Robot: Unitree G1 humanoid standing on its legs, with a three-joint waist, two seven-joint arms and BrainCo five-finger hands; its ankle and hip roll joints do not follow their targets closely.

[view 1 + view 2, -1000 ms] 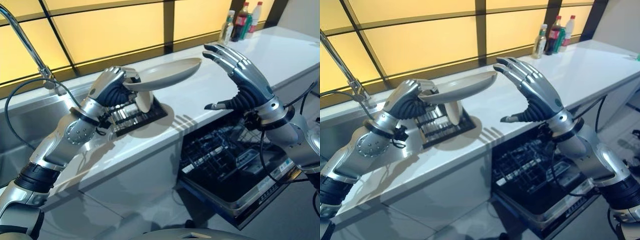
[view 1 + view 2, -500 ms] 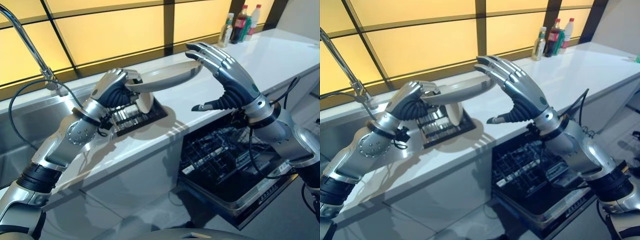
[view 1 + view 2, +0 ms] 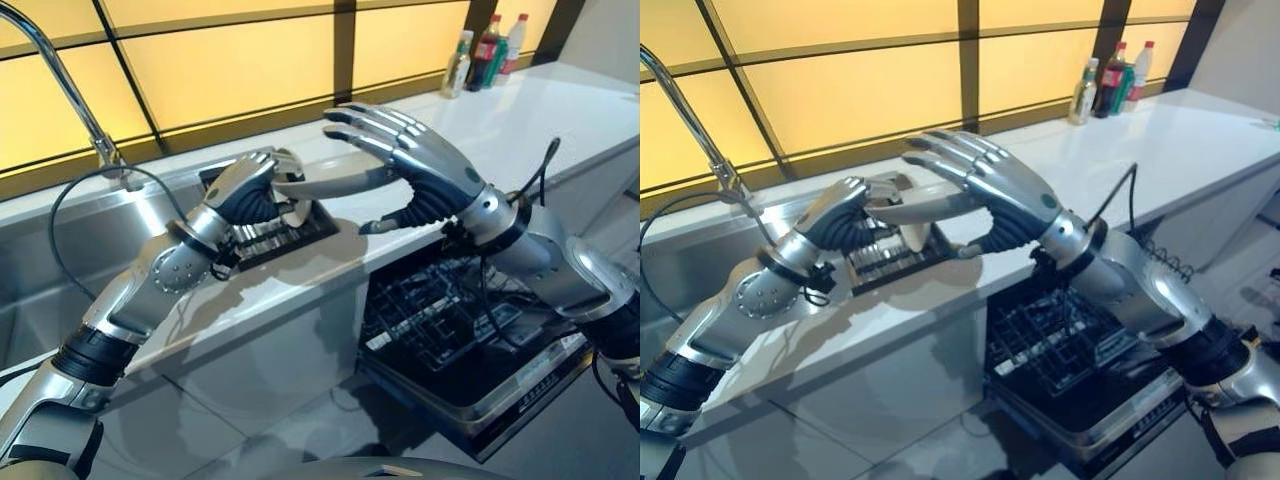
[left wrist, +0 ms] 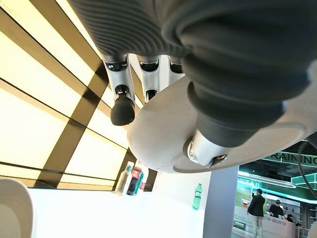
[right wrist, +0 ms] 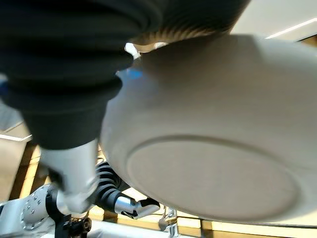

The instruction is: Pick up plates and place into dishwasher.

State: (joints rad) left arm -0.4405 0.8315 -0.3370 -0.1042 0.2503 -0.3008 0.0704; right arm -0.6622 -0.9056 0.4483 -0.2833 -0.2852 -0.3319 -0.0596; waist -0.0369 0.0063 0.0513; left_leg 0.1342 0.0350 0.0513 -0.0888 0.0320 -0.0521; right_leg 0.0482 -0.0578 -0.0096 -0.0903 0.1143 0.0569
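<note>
At the far left a curved tap [image 3: 60,80] rises over the steel sink [image 3: 40,270]. Next to it the left hand [image 3: 245,190] is raised above the white worktop [image 3: 560,110], its fingers curled round the near rim of a beige plate [image 3: 335,182], thumb beneath. The plate is held roughly level in the air, over a black dish rack [image 3: 280,228] set in the worktop, where 1 more pale plate [image 3: 913,236] stands on edge.

The left wrist view shows the plate's underside [image 4: 163,134] pinched between the dark-tipped fingers [image 4: 122,110] and the thumb, with a second plate's rim [image 4: 17,208] in the corner and bottles far off on the worktop.

To the right, the right hand [image 3: 420,170] spreads over the plate's far side, fingers straight above it and the thumb below. The eye views leave unclear whether it touches the plate; the right wrist view shows the plate's base ring [image 5: 213,178] close against the palm, with the thumb straight beside it, not curled on, and the left hand's fingers [image 5: 131,206] beyond.

Below the right arm the dishwasher [image 3: 470,340] stands open, its black wire rack [image 3: 1060,345] pulled out. At the far right, 4 bottles [image 3: 485,45] stand at the back of the worktop by the window.
</note>
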